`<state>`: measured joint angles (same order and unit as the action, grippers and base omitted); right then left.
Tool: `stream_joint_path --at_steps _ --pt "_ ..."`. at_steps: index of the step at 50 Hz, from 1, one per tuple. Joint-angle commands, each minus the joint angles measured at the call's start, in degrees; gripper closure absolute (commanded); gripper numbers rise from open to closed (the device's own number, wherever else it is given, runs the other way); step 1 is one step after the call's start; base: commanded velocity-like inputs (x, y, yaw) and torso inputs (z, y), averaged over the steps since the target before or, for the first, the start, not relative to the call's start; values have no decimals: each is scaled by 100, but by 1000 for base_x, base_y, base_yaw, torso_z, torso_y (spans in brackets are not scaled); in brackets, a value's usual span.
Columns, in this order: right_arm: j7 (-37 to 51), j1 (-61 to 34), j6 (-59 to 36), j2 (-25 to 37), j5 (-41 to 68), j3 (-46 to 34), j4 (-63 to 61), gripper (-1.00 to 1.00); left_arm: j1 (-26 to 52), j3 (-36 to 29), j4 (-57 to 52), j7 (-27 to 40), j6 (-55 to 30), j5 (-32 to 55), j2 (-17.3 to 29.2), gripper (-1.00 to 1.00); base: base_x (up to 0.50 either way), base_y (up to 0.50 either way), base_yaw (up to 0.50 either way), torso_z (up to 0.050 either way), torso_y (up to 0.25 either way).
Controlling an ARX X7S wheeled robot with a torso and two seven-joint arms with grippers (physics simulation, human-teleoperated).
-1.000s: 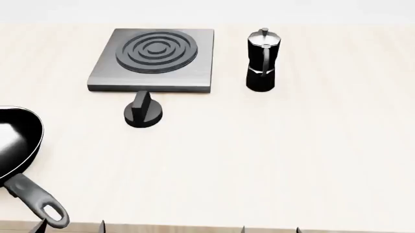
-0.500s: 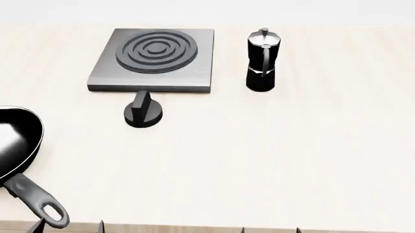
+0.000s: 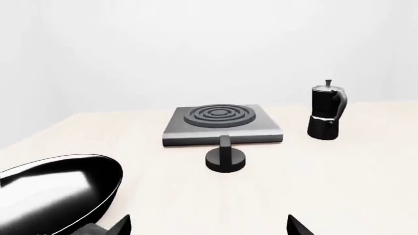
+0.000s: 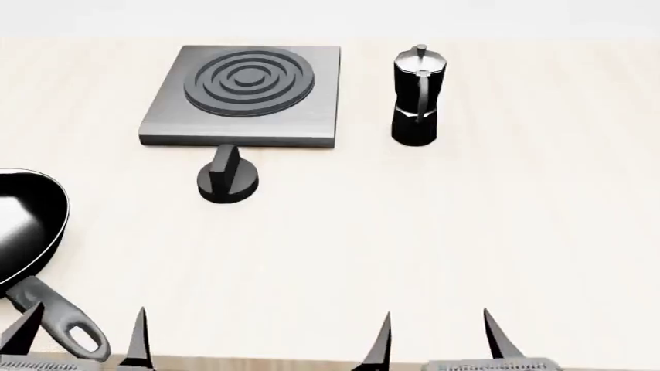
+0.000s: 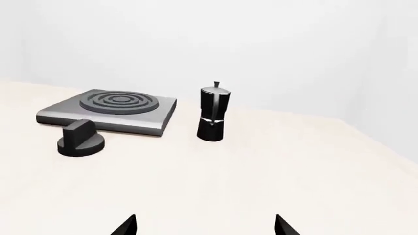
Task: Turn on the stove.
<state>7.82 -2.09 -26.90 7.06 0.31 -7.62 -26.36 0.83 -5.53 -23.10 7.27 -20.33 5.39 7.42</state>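
The stove (image 4: 243,97) is a flat grey slab with a dark ringed burner, lying at the far left-centre of the table; it also shows as the stove (image 3: 222,125) and the stove (image 5: 107,111). Its small black finned knob (image 4: 228,179) sits on the table just in front of the slab, also seen as the knob (image 3: 225,156) and the knob (image 5: 80,139). My left gripper (image 4: 85,334) and right gripper (image 4: 435,340) stand open at the near edge, far short of the knob, with nothing between their tips.
A black moka pot (image 4: 418,97) stands upright right of the stove. A black frying pan (image 4: 26,232) lies at the left edge, its handle (image 4: 62,321) reaching toward my left gripper. The table's near edge runs just under both grippers.
Both grippers' fingertips have risen further into the head view from the bottom edge, moving forward over the table. The stove, knob, pot and pan have not moved.
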Motion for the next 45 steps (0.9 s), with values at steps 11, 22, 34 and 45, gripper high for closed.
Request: stream_joint_path --at_steps 11,22,34,45 --pt "-37 -622 -1466 209 224 71 -1222 -100 925 24 -825 30 -1133 363 112 -100 0 0 0 0 0" --pt "57 -1017 -1816 283 138 -34 -1606 -100 1418 45 -1201 96 -1514 523 135 -100 0 0 0 0 0" --pt "71 -1362 -2076 425 52 -190 -1811 -100 1771 100 -1077 142 -1487 617 120 -100 0 0 0 0 0" --pt "54 -1646 -2290 454 113 -147 -2075 -100 1989 -86 -1185 176 -1492 566 183 -100 0 0 0 0 0"
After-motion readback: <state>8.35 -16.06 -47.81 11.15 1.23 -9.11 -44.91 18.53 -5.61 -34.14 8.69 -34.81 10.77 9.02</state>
